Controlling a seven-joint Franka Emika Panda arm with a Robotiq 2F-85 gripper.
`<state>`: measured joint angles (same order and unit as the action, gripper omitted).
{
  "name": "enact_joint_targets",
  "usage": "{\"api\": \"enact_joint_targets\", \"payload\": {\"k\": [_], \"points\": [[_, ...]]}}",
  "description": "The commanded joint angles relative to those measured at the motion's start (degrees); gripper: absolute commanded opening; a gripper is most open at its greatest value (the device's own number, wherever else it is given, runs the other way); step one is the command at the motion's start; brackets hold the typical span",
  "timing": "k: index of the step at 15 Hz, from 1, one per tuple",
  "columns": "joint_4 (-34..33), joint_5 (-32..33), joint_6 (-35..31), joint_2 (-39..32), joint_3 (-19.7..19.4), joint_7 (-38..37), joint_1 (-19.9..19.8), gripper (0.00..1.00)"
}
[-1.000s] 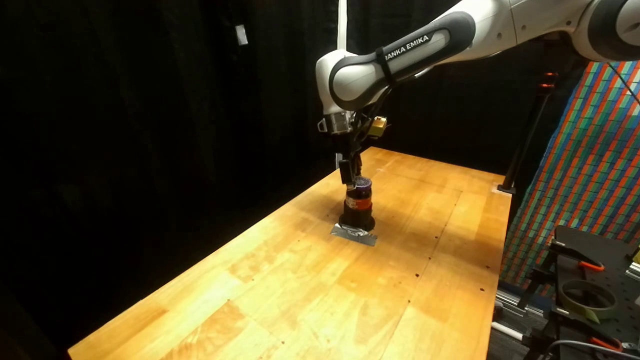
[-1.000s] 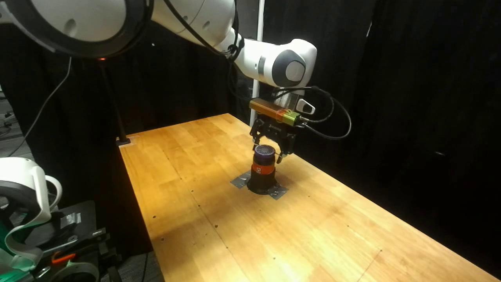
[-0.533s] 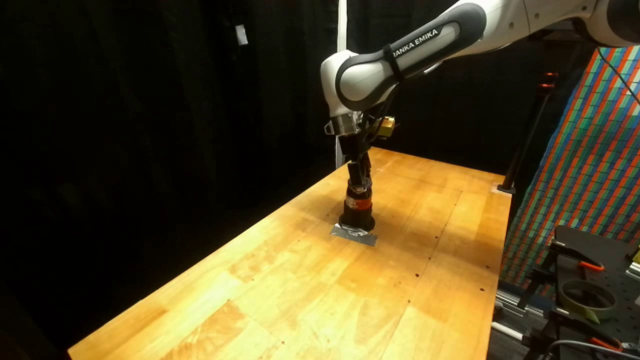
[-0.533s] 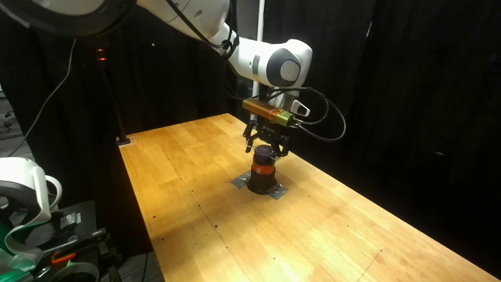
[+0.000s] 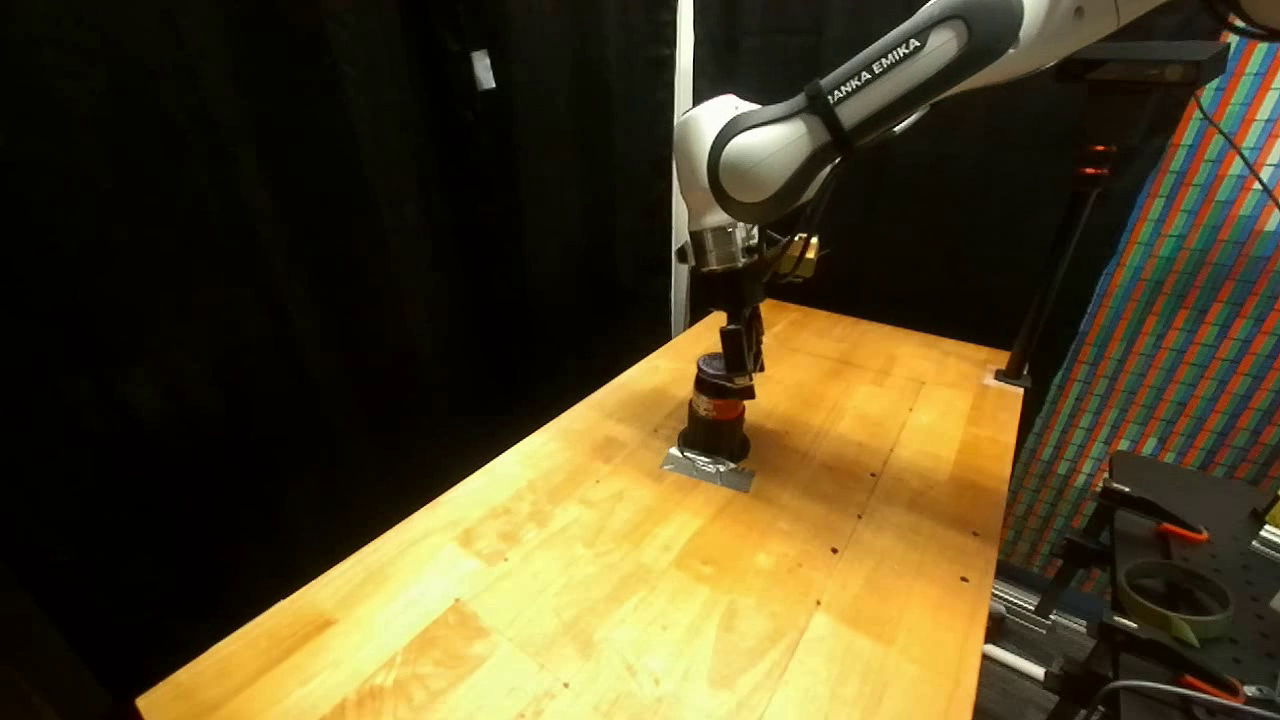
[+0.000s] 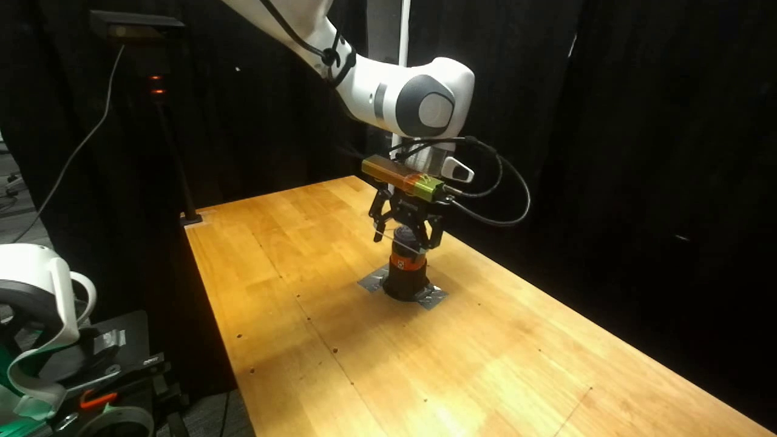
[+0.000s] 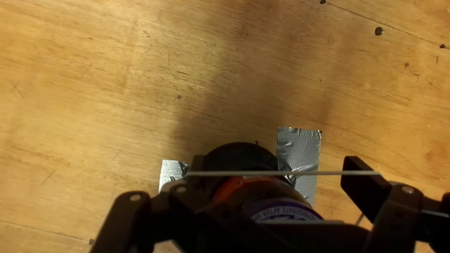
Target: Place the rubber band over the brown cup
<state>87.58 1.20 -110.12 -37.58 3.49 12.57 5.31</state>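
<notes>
The brown cup (image 5: 715,435) stands upright on the table in both exterior views, dark with an orange band (image 6: 408,262). In the wrist view its purple lettered lid (image 7: 281,205) lies partly hidden under the gripper. My gripper (image 6: 403,241) is open at the height of the cup's top, its fingers apart on either side of it. The thin pale rubber band (image 7: 330,173) is stretched between the fingers. In an exterior view one strand of the band (image 6: 391,239) crosses in front of the cup's upper part. Whether the other strand passes behind the cup is hidden.
Grey tape (image 7: 299,151) holds the cup's base to the wooden table (image 5: 650,600). A black pole (image 6: 176,158) stands at the table's far corner. A black side stand with a tape roll (image 5: 1175,600) is beside the table.
My gripper has moved across the cup's top, rightward in one exterior view and leftward in another, carrying the stretched band. The strand now crosses in front of the cup. The cup has not moved.
</notes>
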Motion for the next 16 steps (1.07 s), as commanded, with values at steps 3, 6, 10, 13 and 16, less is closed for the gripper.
{"api": "enact_joint_targets", "payload": {"k": [3,6,10,13,16], "points": [[15.03,-0.62,-11.36,9.16,1.06,0.53,-1.97,0.73],[21.16,-1.16,-18.87,12.07,1.34,0.96,-2.65,0.49],[29.2,-1.2,-30.23,15.76,1.7,1.33,-3.46,0.2],[34.67,-1.15,-37.57,18.32,1.88,1.78,-4.03,0.16],[39.88,-0.91,-45.75,20.16,2.05,2.54,-4.62,0.2]]}}
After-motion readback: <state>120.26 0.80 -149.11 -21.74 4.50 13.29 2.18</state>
